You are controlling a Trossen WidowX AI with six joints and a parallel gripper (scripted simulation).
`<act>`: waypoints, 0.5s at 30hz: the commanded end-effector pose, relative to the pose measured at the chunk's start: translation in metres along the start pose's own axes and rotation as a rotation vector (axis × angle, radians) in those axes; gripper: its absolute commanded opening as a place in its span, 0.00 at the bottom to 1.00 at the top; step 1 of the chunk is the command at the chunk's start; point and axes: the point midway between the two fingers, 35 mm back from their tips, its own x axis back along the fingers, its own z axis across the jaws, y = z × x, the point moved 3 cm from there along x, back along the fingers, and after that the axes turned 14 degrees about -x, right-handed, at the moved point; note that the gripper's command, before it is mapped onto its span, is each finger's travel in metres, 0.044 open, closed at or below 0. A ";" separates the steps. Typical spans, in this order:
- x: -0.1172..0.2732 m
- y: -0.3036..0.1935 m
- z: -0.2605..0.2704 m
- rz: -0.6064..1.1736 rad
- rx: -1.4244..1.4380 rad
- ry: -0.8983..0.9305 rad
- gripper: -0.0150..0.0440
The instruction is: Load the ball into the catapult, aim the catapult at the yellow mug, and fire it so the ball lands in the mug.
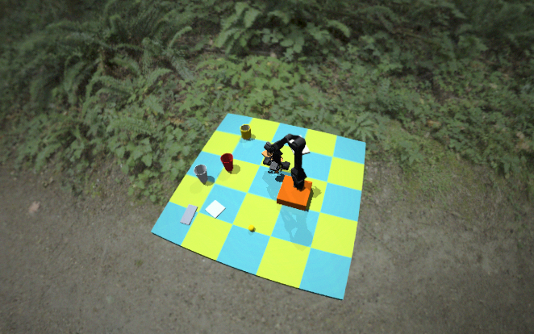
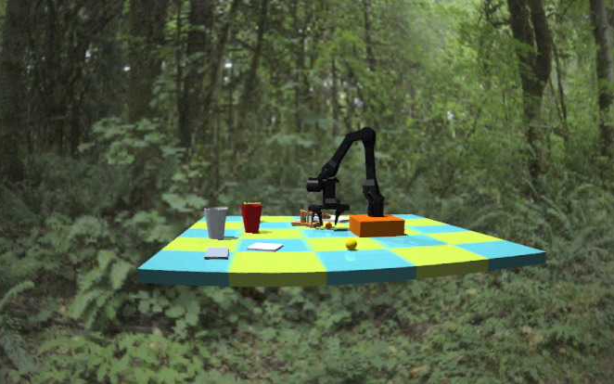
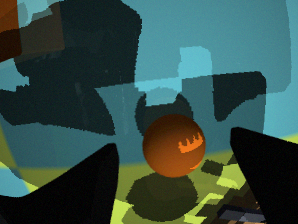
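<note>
Two dark, pointed fingers of the black gripper (image 1: 277,168) (image 2: 328,217) (image 3: 175,140) stand apart over the checkered blue and yellow-green table (image 1: 252,207) (image 2: 275,261), with a small round orange ball (image 2: 328,225) (image 3: 174,145) showing between their tips in the wrist view, not clamped. Beside the gripper is the brown wooden catapult (image 1: 265,154) (image 2: 305,218), partly hidden by the arm in the top view. Well apart from both, the round yellow mug (image 1: 245,131) stands upright near the table's far edge, beyond a tapered red cup (image 1: 227,162) (image 2: 251,218).

Orange ball (image 2: 328,225) (image 3: 174,145) near wooden catapult (image 1: 265,154) (image 2: 305,218) (image 3: 242,215); yellow mug (image 1: 245,132) (image 2: 252,203) upright.
</note>
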 end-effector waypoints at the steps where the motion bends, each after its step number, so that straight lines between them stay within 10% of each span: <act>1: -0.006 0.000 0.001 0.000 0.003 0.003 0.76; 15: -0.006 0.000 0.001 0.000 0.003 0.003 0.37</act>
